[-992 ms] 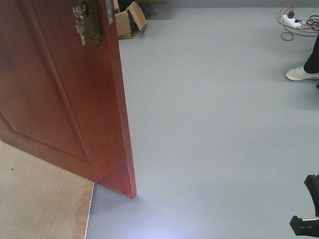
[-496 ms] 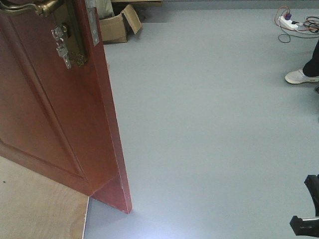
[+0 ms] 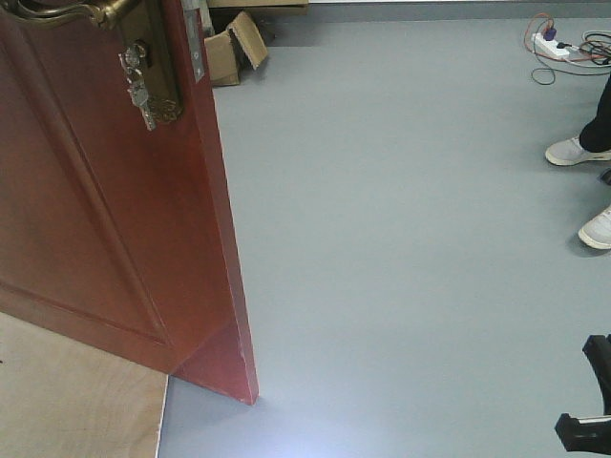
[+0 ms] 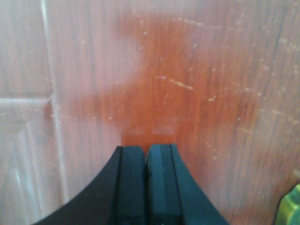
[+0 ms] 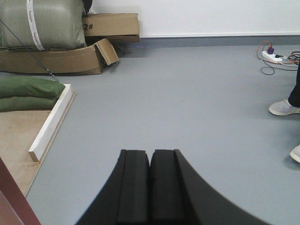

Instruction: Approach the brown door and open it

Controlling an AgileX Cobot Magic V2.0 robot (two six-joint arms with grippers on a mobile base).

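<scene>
The brown door (image 3: 95,219) fills the left of the front view, standing ajar with its free edge (image 3: 227,267) facing me. Its brass lever handle (image 3: 67,11) shows at the top edge, with the brass backplate (image 3: 164,57) and small silver keys (image 3: 139,88) below it. My left gripper (image 4: 146,148) is shut with nothing in it, its tips close to the glossy door face (image 4: 197,70). My right gripper (image 5: 150,153) is also shut and empty, out over the grey floor (image 5: 187,103). A corner of the door (image 5: 11,204) shows at the lower left of the right wrist view.
A plywood floor panel (image 3: 76,401) lies under the door. Beyond are cardboard boxes (image 3: 234,48), green sacks (image 5: 28,91) and a white wooden brace (image 5: 51,122). A person's white shoes (image 3: 573,151) and a power strip (image 3: 558,43) are at right. A black robot part (image 3: 587,420) sits at lower right.
The handle and keys have dropped into the front view, and the door's edge has shifted a little sideways. A second white shoe has appeared at right.
</scene>
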